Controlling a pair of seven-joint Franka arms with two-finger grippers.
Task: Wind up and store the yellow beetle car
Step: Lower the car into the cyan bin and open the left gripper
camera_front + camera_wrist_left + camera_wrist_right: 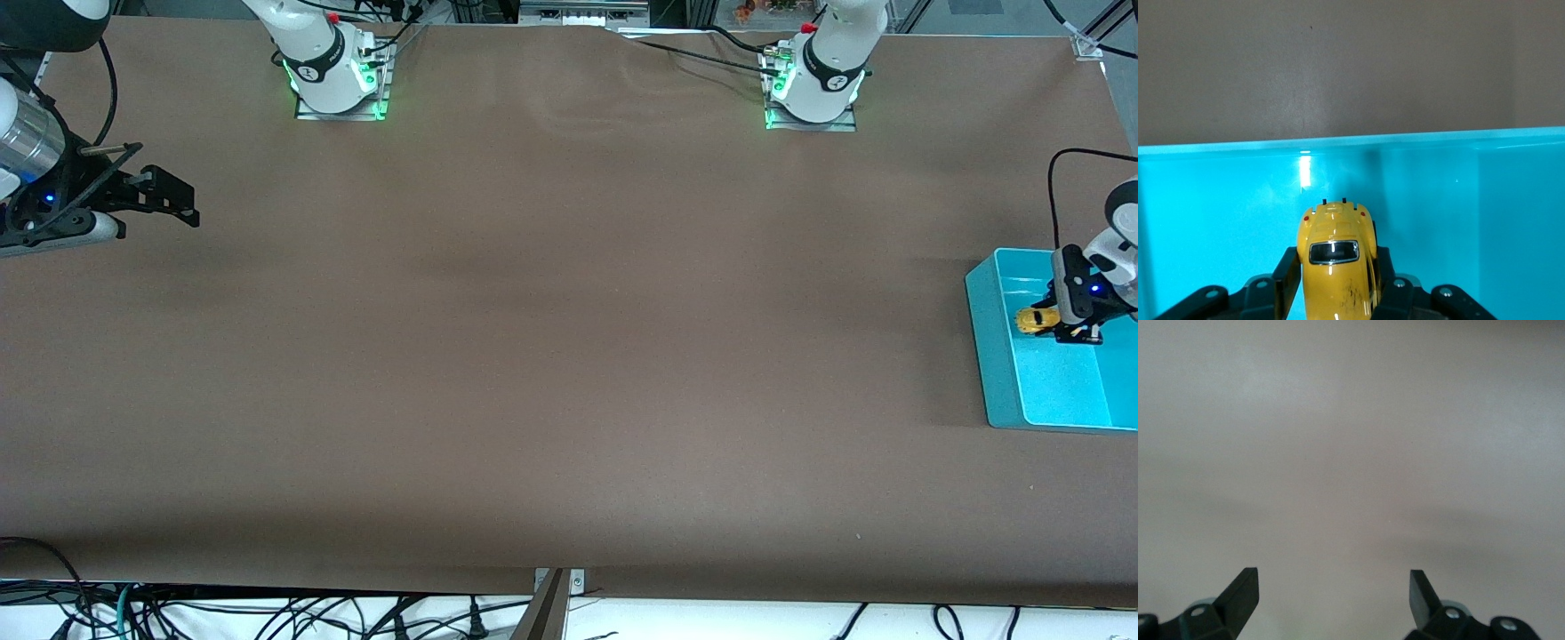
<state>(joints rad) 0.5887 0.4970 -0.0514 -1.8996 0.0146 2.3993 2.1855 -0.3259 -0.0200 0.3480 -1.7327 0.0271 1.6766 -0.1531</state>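
Observation:
The yellow beetle car [1034, 320] is a tiny bright yellow toy with dark windows. My left gripper [1049, 322] is shut on it, one finger on each side, and holds it inside the teal bin [982, 347] at the left arm's end of the table. In the left wrist view the car [1335, 257] sits between the black fingers [1286, 277] of the left gripper [1335, 270], pointing at the bin's wall [1218, 200]. My right gripper [178, 196] is open and empty and waits above the brown table at the right arm's end. Its view shows the right gripper [1333, 583] over bare table.
The brown table [569, 311] stretches between the two arms. Both arm bases [333, 67] stand along its edge farthest from the front camera. Cables hang below the table's edge nearest the front camera.

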